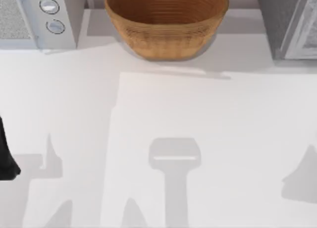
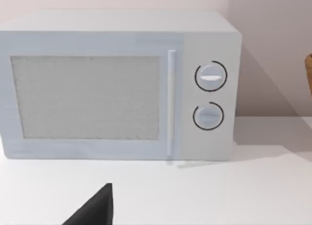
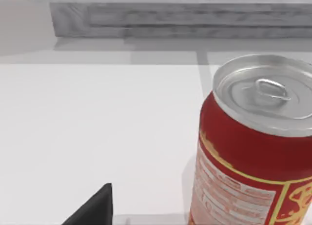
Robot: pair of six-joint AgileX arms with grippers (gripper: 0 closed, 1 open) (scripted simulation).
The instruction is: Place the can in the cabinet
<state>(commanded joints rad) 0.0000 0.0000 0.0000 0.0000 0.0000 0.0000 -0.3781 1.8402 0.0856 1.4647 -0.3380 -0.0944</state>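
Red can (image 3: 253, 152) upright on white table (image 3: 87, 137), cabinet (image 3: 180, 17) beyond.

Overhead camera looks down at a slant on the bench (image 1: 208, 139); left wrist camera faces the microwave (image 2: 117, 88), seen in both; right wrist camera sits close to the can (image 3: 248, 152), apparently low.

No wording can be read here. The red aluminium drinks can (image 3: 253, 152) with its silver pull-tab lid carries a panel of fine white print and yellow ornament on its side — too small to make out. The pale grey microwave oven (image 2: 117, 86) bears two round dials beside its door handle — neither shows a legible mark.
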